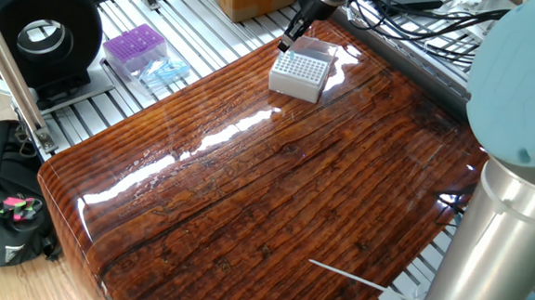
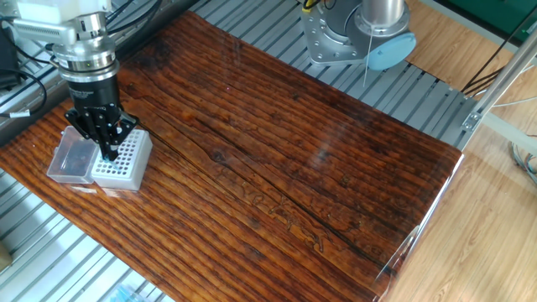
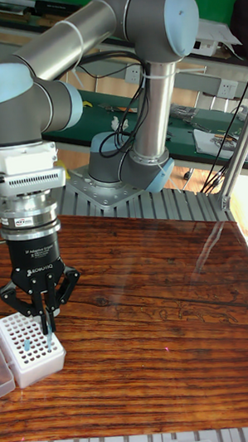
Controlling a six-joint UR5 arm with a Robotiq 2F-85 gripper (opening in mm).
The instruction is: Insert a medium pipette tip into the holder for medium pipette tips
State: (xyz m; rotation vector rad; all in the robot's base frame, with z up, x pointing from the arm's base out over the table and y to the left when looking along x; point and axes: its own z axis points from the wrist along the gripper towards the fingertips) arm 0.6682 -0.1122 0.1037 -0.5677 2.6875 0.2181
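The holder for medium pipette tips (image 3: 42,362) is a small white box with a holed top grid, near the table's far corner. Its clear lid (image 2: 70,159) lies open beside it. My gripper (image 3: 42,307) points down at a slant over the grid, shut on a slender blue-grey medium pipette tip (image 3: 47,330). The tip hangs upright and its lower end reaches the grid surface; I cannot tell whether it sits in a hole. Another tip (image 3: 25,346) stands in the grid. From the other sides I see the gripper (image 2: 109,153) (image 1: 284,45) over the holder (image 2: 126,164) (image 1: 300,76).
A purple tip rack (image 1: 134,47) and a clear bag of blue tips (image 1: 165,70) lie on the slatted frame beside the wooden table (image 1: 265,196). A black round device (image 1: 42,26) stands at the far left. The arm's base (image 2: 359,33) sits beyond the table.
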